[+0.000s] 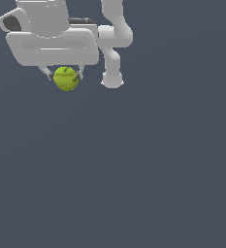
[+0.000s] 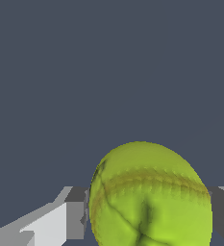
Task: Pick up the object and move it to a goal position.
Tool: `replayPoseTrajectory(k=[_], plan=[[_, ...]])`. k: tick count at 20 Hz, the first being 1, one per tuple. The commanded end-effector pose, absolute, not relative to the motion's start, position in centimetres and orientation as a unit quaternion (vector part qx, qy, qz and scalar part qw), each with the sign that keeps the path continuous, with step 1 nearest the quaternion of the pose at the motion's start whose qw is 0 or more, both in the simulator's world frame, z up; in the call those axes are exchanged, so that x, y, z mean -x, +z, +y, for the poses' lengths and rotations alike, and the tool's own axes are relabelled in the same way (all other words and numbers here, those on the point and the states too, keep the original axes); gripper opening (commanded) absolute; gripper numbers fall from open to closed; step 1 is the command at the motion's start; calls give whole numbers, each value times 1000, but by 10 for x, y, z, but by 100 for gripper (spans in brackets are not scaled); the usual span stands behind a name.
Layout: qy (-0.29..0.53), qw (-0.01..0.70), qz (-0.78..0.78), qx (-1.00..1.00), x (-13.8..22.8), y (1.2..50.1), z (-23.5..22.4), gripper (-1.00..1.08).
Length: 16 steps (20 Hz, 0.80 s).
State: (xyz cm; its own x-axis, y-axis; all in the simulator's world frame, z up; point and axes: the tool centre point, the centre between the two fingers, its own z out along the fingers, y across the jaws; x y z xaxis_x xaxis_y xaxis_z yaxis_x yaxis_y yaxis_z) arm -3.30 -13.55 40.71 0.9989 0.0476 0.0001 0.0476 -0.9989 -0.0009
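we have our gripper [image 1: 66, 76] with its fingers [image 2: 75, 214] clamped on either side of the ball [image 1: 66, 78], squeezing it so we can carry it toward the goal.

Your exterior view looks from farther off, taking in most of the gripper [image 1: 66, 76]. Your wrist view sits just behind its fingers [image 2: 75, 214]. Both share the ball [image 1: 66, 79] between them.
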Motion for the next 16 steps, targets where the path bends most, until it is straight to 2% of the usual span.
replayPoseTrajectory(k=[1,8,16], plan=[[0,0,-24,1000,32,426,-143,-100],[0,0,-24,1000,30,458,-157,-100],[0,0,-24,1000,28,472,-163,-100]])
